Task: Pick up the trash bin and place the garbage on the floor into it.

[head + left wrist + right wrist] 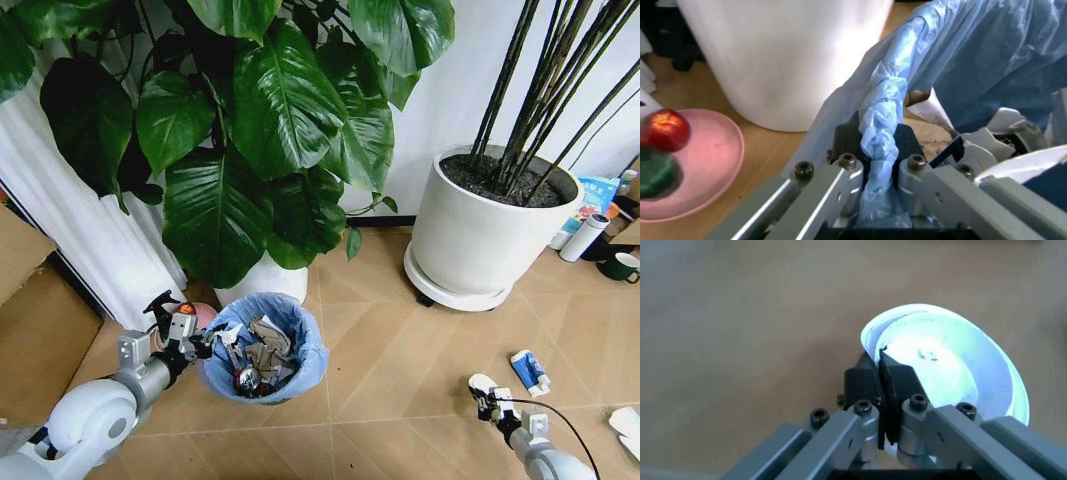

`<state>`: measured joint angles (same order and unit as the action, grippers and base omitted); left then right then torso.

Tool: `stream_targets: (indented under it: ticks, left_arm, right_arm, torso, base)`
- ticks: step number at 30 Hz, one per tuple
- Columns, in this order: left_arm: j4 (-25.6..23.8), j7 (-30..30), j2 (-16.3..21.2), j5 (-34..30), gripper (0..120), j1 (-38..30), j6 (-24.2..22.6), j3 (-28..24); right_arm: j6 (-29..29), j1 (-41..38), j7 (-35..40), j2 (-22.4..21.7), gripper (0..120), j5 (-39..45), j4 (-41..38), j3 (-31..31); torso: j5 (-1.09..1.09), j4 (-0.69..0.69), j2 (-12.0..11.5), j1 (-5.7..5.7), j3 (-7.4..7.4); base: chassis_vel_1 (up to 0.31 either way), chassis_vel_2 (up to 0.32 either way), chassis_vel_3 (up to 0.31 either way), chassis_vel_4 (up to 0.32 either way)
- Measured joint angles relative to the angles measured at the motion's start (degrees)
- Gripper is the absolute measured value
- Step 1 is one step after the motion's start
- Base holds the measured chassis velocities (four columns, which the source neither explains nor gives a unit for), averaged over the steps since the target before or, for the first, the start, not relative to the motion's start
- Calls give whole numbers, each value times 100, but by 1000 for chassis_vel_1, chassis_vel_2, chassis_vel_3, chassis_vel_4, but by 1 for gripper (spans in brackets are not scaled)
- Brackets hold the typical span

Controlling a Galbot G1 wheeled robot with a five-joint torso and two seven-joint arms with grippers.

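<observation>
Wooden floor runs beneath the trash bin [262, 345] (already holding litter), beside the leafy plant's white pot [262, 280] — left gripper [196, 343] pinching its blue-lined rim. Well apart, right gripper [486, 395] clamps a white disc [953, 365].

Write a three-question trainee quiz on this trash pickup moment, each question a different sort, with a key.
1. True or false: the left gripper is clamped on the bag-lined rim of the trash bin.
2. Multiple choice: the right gripper is shut on which item? A) a red wrapper B) a small white disc C) a green mug
3. Fill in: the blue-white packet lies on the ____, in front of the big white plant pot.

Key: 1 true; 2 B; 3 floor
</observation>
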<state>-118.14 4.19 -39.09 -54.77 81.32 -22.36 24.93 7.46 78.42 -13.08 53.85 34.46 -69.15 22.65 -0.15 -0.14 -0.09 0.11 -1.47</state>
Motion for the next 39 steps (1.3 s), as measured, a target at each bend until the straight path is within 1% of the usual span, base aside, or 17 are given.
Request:
stream_targets:
  ticks: [9,12,13,16,17,19,20,24,26,28,29,32,33,35,37,38,39]
  left_arm:
    - [35,0,25,-7,1,-82,8,-169]
    - [114,-1,9,-1,1,-238,26,-444]
    - [114,-1,9,-1,1,-238,26,-444]
    - [215,8,-38,-11,1,-590,70,-939]
    - [215,8,-38,-11,1,-590,70,-939]
    - [248,20,-65,-28,1,-809,90,-1228]
    - [248,20,-65,-28,1,-809,90,-1228]
    - [302,23,-113,-32,1,-972,103,-1465]
    - [304,23,-113,-35,1,-986,103,-1476]
    - [317,23,-105,-47,1,-1027,106,-1501]
    - [317,23,-105,-47,1,-1027,106,-1501]
    - [335,23,-101,-63,1,-1057,107,-1511]
    - [335,23,-101,-63,1,-1057,107,-1511]
    - [343,23,-102,-77,1,-1069,108,-1510]
    - [355,23,-101,-95,1,-1069,107,-1490]
    - [355,23,-101,-95,1,-1069,107,-1490]
    - [362,23,-100,-100,1,-1069,107,-1475]
  right_arm:
    - [129,268,-192,-143,0,55,-629,242]
    - [367,550,-539,-286,0,93,-1361,548]
    - [367,550,-539,-286,0,93,-1361,548]
    - [666,716,-1456,-445,0,278,-2411,724]
    - [666,716,-1456,-445,0,278,-2411,724]
    - [805,621,-2154,-590,0,483,-2826,664]
    - [805,621,-2154,-590,0,483,-2826,664]
    - [997,50,-3298,-965,0,1445,-3081,165]
    - [1014,-76,-3460,-1036,0,1613,-3086,31]
    - [995,-503,-3766,-1210,0,1978,-3125,-407]
    - [995,-503,-3766,-1210,0,1978,-3125,-407]
    - [849,-1235,-3913,-1234,0,2216,-3181,-1084]
    - [849,-1235,-3913,-1234,0,2216,-3181,-1084]
    - [782,-1904,-3981,-1130,0,2360,-3180,-1806]
    - [735,-2284,-4013,-1039,0,2451,-3141,-2257]
    - [735,-2284,-4013,-1039,0,2451,-3141,-2257]
    - [716,-2499,-4022,-964,0,2497,-3093,-2552]
  torso:
    - [-7,1,0,0,1]
    - [-3,1,0,-1,1]
    - [-3,1,0,-1,1]
    - [-5,1,0,0,1]
    - [-5,1,0,0,1]
    - [-2,0,0,0,1]
    - [-2,0,0,0,1]
    - [-4,0,0,0,0]
    - [-4,2,0,0,0]
    - [-2,1,0,0,0]
    - [-2,1,0,0,0]
    - [-4,1,0,0,0]
    - [-4,1,0,0,0]
    - [-3,3,0,0,0]
    - [-5,3,0,0,0]
    - [-5,3,0,0,0]
    - [-5,2,0,0,0]
  base:
    - [0,0,0,0]
    - [0,0,0,0]
    - [0,0,0,0]
    - [0,0,0,0]
    - [0,0,0,0]
    - [0,0,0,0]
    - [0,0,0,0]
    - [0,0,0,0]
    - [0,0,0,0]
    - [0,0,0,0]
    - [0,0,0,0]
    - [0,0,0,0]
    - [0,0,0,0]
    - [0,0,0,0]
    - [0,0,0,0]
    - [0,0,0,0]
    - [0,0,0,0]
